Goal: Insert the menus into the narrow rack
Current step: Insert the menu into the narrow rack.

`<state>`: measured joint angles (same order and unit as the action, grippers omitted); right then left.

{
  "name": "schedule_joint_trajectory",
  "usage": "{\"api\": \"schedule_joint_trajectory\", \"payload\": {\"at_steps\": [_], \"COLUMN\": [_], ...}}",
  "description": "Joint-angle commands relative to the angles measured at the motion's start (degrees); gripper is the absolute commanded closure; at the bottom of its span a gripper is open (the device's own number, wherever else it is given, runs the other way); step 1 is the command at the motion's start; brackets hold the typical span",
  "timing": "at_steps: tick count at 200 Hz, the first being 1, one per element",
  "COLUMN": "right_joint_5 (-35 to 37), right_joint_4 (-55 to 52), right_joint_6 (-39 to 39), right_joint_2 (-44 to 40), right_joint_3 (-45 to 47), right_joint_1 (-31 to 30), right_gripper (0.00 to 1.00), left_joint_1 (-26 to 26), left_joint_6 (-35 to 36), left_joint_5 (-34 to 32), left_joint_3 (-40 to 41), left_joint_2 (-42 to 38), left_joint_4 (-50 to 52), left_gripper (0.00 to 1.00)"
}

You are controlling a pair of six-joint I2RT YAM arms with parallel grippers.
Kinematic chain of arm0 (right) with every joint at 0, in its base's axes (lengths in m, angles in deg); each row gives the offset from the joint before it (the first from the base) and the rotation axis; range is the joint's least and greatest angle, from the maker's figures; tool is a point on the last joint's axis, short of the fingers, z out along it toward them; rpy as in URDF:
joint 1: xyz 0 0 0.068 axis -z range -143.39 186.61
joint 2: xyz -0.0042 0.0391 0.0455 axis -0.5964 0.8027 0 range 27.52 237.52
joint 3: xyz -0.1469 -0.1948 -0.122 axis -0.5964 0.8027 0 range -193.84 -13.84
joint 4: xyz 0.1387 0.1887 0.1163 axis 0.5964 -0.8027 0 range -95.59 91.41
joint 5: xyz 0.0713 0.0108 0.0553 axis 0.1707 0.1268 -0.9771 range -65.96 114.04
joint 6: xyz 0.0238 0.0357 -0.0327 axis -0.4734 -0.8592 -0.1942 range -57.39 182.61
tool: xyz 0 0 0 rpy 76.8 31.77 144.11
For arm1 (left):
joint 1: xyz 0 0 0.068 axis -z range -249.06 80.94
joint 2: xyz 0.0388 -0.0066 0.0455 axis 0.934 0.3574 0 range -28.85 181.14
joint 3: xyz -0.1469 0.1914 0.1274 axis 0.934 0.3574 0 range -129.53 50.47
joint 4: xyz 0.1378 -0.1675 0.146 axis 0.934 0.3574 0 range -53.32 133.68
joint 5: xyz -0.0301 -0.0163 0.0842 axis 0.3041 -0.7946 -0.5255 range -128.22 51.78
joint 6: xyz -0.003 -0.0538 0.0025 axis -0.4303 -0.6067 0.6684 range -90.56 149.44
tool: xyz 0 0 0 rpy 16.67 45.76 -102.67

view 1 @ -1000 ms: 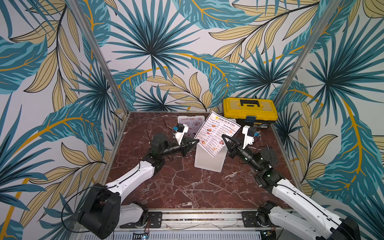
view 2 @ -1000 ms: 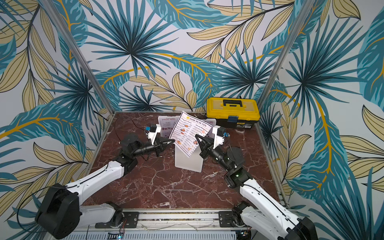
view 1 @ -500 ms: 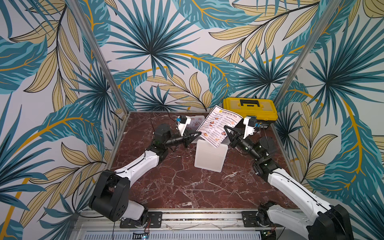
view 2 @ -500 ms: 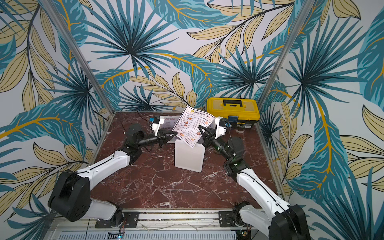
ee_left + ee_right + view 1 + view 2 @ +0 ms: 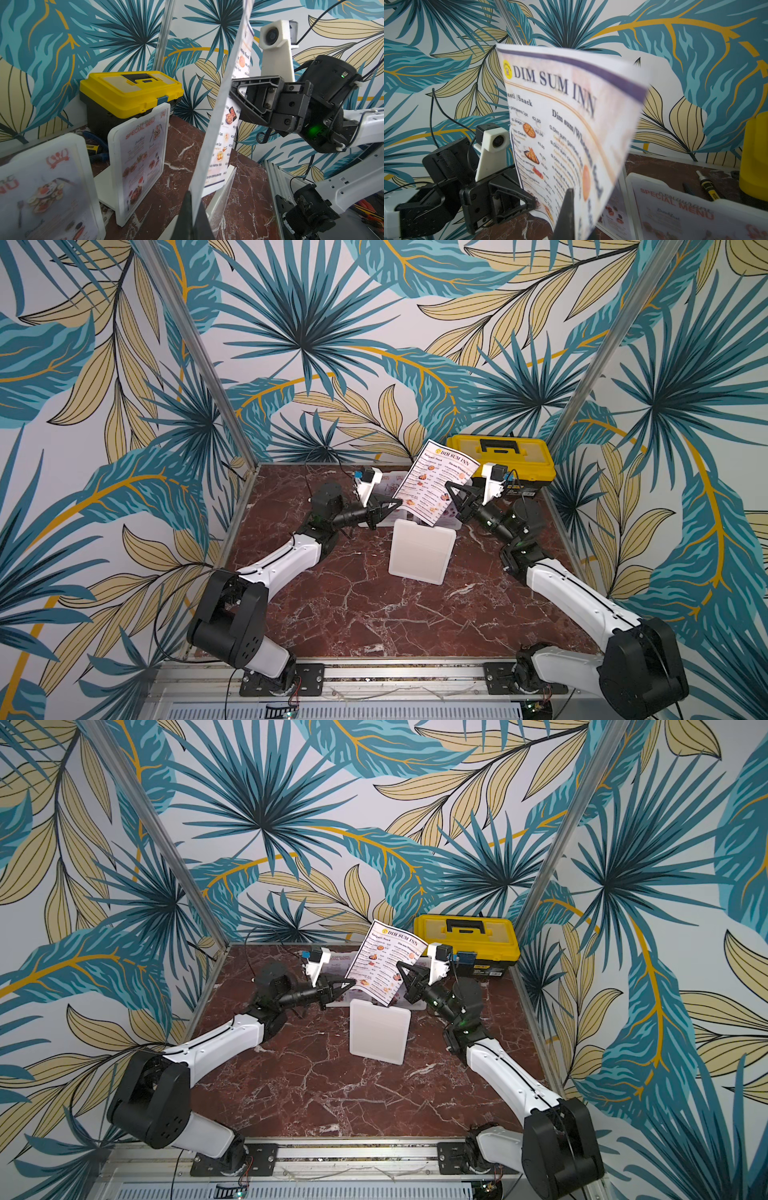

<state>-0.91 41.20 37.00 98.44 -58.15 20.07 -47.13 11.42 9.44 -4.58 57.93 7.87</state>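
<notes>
Near the centre in both top views, my left gripper (image 5: pixel 395 503) (image 5: pixel 351 982) points toward mid-frame and is clamped on the left edge of the DIM SUM INN menu (image 5: pixel 434 483). The left wrist view shows its fingers (image 5: pixel 187 220) pinched tight on the paper. The menu stands tilted and slightly bowed at centre frame, off the table (image 5: pixel 353 614). Its lower edge is at the top of the white rack (image 5: pixel 419 549) just in front of it, and I cannot tell whether it has entered the slot. To the right of the sheet, my right gripper (image 5: pixel 449 486) is closed on its right edge. In the left wrist view, two more racks stand behind with SPECIAL MENU sheets (image 5: pixel 143 145) inside them. At upper right sits the yellow toolbox (image 5: pixel 498 452), against the back wall.
</notes>
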Motion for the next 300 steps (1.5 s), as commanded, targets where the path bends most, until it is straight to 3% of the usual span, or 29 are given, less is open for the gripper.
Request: {"api": "schedule_joint_trajectory", "payload": {"at_steps": [1,300], "right_joint_5": [-1.5,-2.9], "right_joint_4": [2.2,6.1], "right_joint_6": [-1.3,-5.3], "right_joint_2": [0.3,-0.5], "right_joint_3": [-0.8,3.7], "right_joint_1": [0.1,0.1], "right_gripper": [1.00,1.00], "left_joint_1": [-0.6,-0.9], "left_joint_6": [-0.1,0.0], "left_joint_5": [0.8,0.9], "left_joint_3": [-0.9,4.2], "left_joint_2": [-0.1,-4.2], "left_joint_4": [-0.5,-0.5], "left_gripper": [1.00,1.00]}}
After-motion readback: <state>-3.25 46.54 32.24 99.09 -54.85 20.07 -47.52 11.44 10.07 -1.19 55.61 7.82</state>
